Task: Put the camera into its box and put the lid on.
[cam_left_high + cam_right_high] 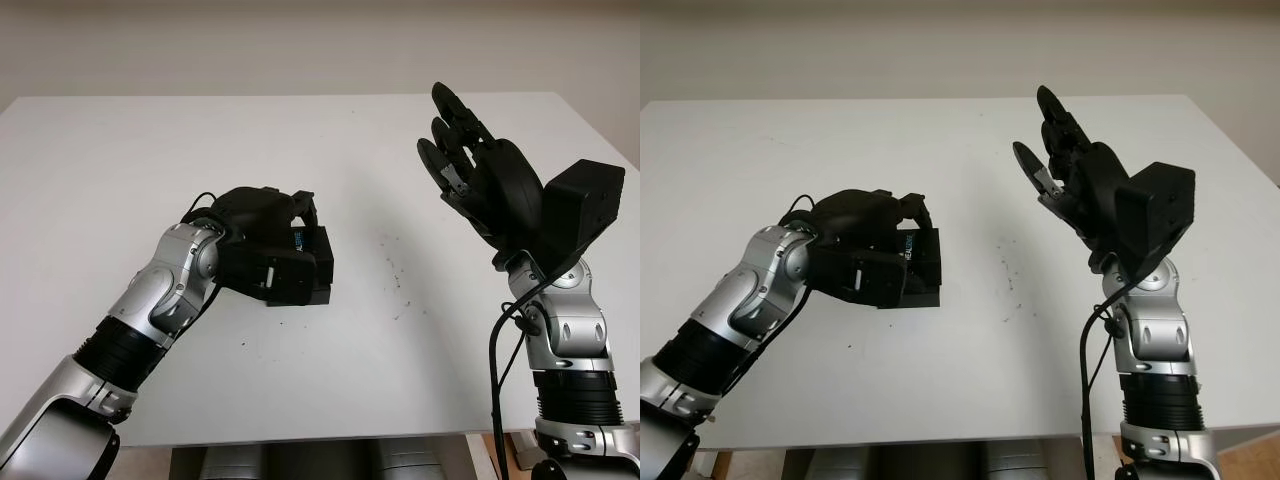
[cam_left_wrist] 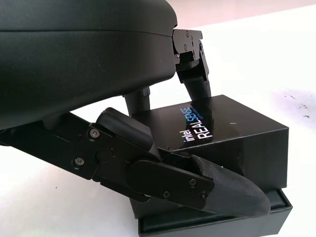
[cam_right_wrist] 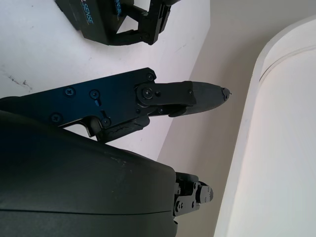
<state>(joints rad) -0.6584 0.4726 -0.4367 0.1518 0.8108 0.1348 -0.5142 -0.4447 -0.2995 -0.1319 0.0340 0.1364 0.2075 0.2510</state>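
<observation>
A black box lid (image 2: 212, 128) printed "intel REALSENSE" sits on the black box base (image 2: 217, 224), whose rim juts out under one side. The lid looks slightly offset on the base. My left hand (image 1: 300, 228) is left of the table's middle and shut on the lid, with one finger (image 2: 222, 190) along its near side and others on its far edge. The boxed pair (image 1: 920, 265) stands on the white table (image 1: 400, 380). My right hand (image 1: 455, 140) is raised above the table's right side, open and holding nothing.
The white table has a few small dark specks (image 1: 395, 275) near its middle. Its front edge (image 1: 330, 437) runs beneath both forearms. A pale wall (image 1: 300, 40) stands behind the table's far edge.
</observation>
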